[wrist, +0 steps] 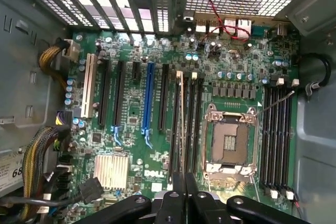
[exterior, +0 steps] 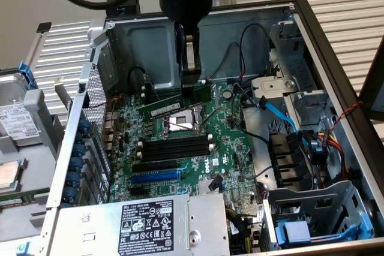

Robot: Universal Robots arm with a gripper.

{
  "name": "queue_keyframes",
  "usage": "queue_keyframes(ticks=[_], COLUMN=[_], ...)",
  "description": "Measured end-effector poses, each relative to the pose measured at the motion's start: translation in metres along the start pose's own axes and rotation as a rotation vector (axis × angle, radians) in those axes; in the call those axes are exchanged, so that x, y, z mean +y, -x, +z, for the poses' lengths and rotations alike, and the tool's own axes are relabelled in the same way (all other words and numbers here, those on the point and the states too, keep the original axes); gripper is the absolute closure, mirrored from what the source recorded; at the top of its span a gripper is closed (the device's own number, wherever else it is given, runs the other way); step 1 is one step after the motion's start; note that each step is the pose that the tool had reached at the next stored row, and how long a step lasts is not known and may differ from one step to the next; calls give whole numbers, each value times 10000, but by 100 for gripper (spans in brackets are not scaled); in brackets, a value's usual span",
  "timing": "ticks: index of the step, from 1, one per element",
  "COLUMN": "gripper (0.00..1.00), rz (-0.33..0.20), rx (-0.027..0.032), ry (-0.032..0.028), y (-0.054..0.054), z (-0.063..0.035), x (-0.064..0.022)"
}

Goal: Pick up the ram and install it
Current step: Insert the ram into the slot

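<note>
Claw [exterior: 189, 85] pinching the ram [exterior: 162, 107] by its upper edge, just above the motherboard [exterior: 225, 148] beside the processor socket [exterior: 180, 123]; judged light, stiff, fragile, so grip board edges, not chips.

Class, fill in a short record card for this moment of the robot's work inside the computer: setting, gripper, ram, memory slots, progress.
Setting: open computer case, motherboard exposed
Gripper: gripper reaching down into the case, shut on the ram
Ram: ram, a green stick held above the board, over the far side of the CPU socket
Memory slots: long black memory slots beside the socket, empty
Progress: ram lifted, not yet seated in a slot
</note>
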State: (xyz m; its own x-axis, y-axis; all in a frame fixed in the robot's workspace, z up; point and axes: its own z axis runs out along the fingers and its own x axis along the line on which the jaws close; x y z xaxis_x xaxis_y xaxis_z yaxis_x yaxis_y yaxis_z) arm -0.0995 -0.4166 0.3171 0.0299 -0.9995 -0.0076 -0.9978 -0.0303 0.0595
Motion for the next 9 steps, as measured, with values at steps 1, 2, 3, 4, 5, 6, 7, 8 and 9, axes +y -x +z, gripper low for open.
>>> queue_keyframes(ticks=[1,2,3,4,5,6,7,8,9], gripper=[88,88,88,88,88,88,88,88,88], rz=[26,56,88,121,153,188,219,242,264], rx=[-16,-32,-48,-64,-78,-91,-103,-114,-125], ry=[0,-2,-2,-3,-3,-4,-5,-6,-6], y=[-4,-8,-13,-17,-21,-25,-29,-32,-36], z=[18,37,54,73,91,109,127,145,163], x=[-1,-2,-3,-4,-5,-6,-7,-7,-8])
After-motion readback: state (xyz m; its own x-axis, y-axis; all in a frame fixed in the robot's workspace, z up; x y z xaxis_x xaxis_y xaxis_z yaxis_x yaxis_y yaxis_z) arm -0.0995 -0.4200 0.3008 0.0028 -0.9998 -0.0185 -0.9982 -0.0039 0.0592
